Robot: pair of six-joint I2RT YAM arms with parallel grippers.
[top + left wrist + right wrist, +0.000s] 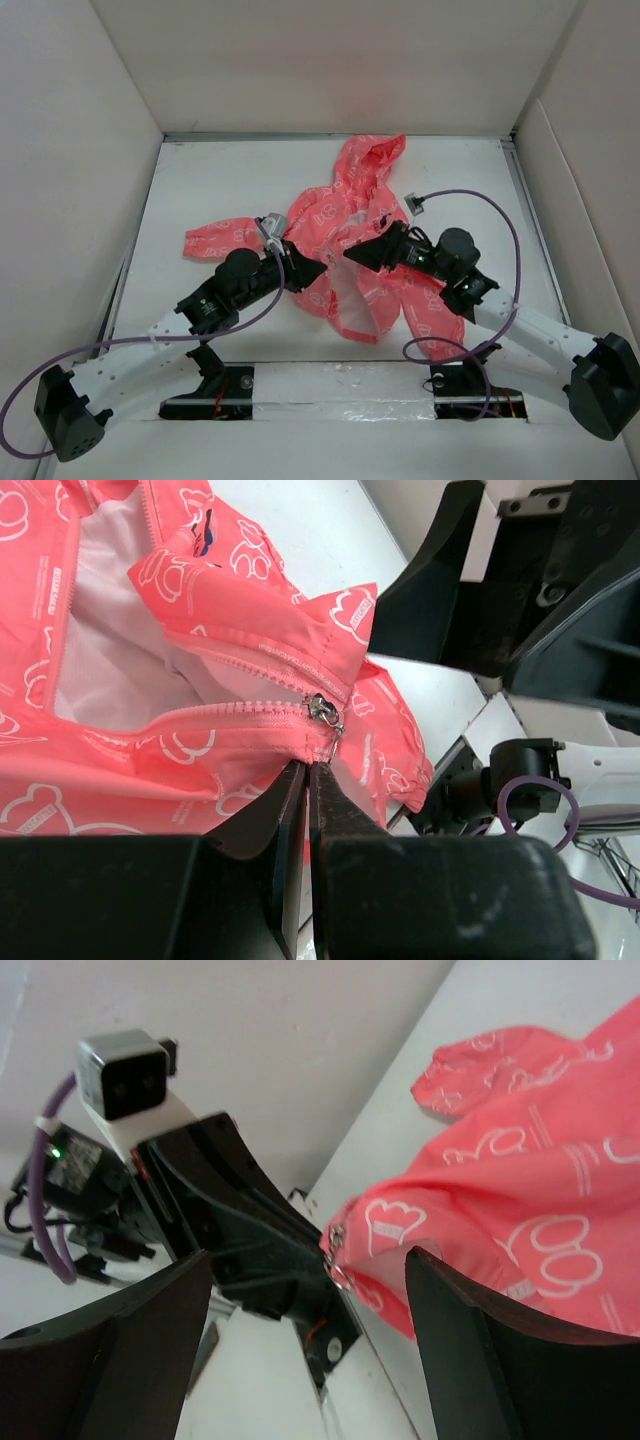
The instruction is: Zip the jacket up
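Observation:
The coral-pink jacket [340, 215] lies spread on the white table, hood toward the back, its front open and the white lining [110, 650] showing. My left gripper [312, 272] is shut, pinching the jacket's bottom hem [305, 750] just below the metal zipper slider [322, 708], which sits at the low end of the zipper. My right gripper [352, 256] stands wide open, right next to the left one. In the right wrist view the slider and its pull [338, 1255] hang in the gap between the right gripper's [308, 1260] fingers [480, 1330], touching neither.
Both arms meet over the jacket's lower half; the left arm's black gripper body [240, 1225] and grey wrist camera [125, 1075] are just beyond the right fingers. White walls enclose the table [200, 180]. Purple cables [490, 205] loop off each arm.

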